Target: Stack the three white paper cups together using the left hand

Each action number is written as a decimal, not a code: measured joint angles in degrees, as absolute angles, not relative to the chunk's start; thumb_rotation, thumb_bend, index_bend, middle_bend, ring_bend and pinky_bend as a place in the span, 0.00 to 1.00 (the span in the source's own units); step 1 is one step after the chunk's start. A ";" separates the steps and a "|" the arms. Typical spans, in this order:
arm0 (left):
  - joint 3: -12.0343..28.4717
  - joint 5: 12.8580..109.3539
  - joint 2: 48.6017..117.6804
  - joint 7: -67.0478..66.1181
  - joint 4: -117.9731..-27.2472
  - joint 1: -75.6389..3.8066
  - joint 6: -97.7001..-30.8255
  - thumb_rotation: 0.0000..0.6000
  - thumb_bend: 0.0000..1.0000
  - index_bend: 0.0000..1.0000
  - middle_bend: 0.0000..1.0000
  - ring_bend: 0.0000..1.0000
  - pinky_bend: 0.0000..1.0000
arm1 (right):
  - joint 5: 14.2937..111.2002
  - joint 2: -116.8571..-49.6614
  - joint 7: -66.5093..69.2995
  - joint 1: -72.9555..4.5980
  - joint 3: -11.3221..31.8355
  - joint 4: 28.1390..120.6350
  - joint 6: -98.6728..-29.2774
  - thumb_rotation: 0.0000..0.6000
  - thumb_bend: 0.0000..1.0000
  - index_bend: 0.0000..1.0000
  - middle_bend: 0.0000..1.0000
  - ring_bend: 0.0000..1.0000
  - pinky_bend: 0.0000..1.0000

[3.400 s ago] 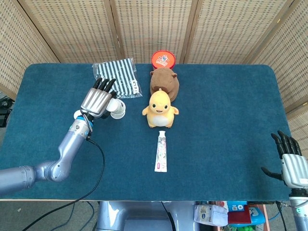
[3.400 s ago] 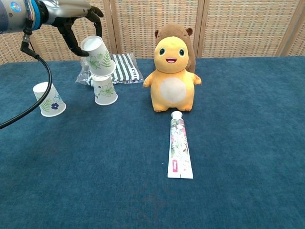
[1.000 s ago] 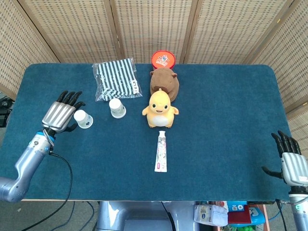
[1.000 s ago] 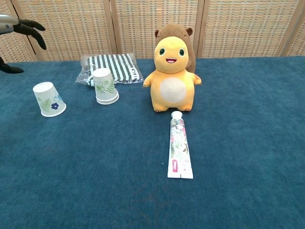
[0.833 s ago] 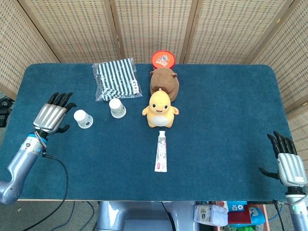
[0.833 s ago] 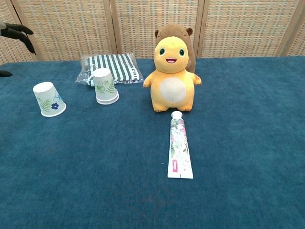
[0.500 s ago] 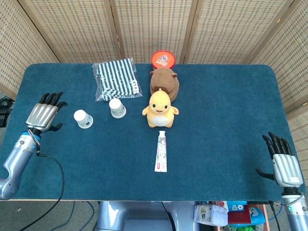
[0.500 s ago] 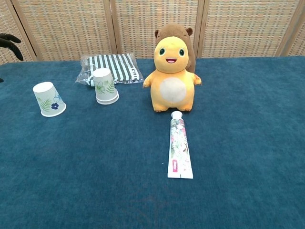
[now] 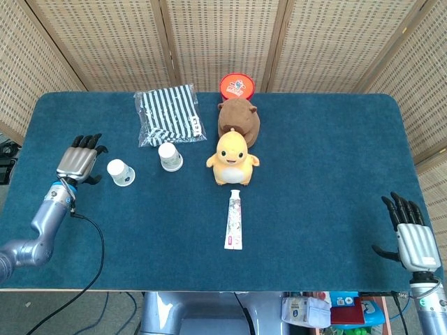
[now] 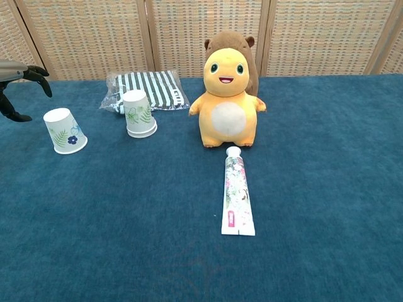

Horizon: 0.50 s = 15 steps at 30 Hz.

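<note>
Upside down on the blue cloth stands a white paper cup stack (image 9: 170,156) (image 10: 139,113), in front of the striped pouch. A single white cup with a leaf and flower print (image 9: 121,172) (image 10: 64,131) stands upside down further left. My left hand (image 9: 81,161) (image 10: 19,80) hovers just left of that single cup, fingers apart, holding nothing. Near the table's front right corner my right hand (image 9: 409,235) is open and empty; the chest view does not show it.
A yellow plush toy (image 9: 232,160) (image 10: 227,100) stands mid-table with a brown plush (image 9: 238,117) behind it. A toothpaste tube (image 9: 234,220) (image 10: 237,200) lies in front. A striped pouch (image 9: 168,114) (image 10: 148,89) and a red-lidded tin (image 9: 237,86) sit at the back.
My left hand let go of the cup on the stack, swung out to the far left, and has now come back rightward toward the single cup. The right hand shifted slightly.
</note>
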<state>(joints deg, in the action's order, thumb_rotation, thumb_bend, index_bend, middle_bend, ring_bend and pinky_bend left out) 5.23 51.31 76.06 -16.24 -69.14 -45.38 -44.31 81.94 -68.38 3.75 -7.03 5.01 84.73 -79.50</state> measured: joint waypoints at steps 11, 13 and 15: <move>5.96 48.94 78.15 -20.34 -68.67 -47.22 -42.73 1.00 0.31 0.26 0.00 0.00 0.00 | 81.98 -68.37 3.97 -6.95 5.00 84.62 -79.73 1.00 0.08 0.00 0.00 0.00 0.00; 5.93 48.43 78.15 -20.88 -68.94 -47.37 -42.52 1.00 0.31 0.26 0.00 0.00 0.00 | 81.97 -68.37 4.04 -6.94 5.02 84.62 -79.75 1.00 0.08 0.00 0.00 0.00 0.00; 5.90 47.94 78.09 -21.38 -69.15 -47.49 -42.38 1.00 0.31 0.26 0.00 0.00 0.00 | 81.96 -68.36 4.11 -6.92 5.03 84.61 -79.79 1.00 0.08 0.00 0.00 0.00 0.00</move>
<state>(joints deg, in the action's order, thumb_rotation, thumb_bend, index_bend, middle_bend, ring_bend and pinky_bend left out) 5.90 47.94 78.09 -21.38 -69.15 -47.49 -42.38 81.96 -68.36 4.11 -6.92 5.03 84.61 -79.79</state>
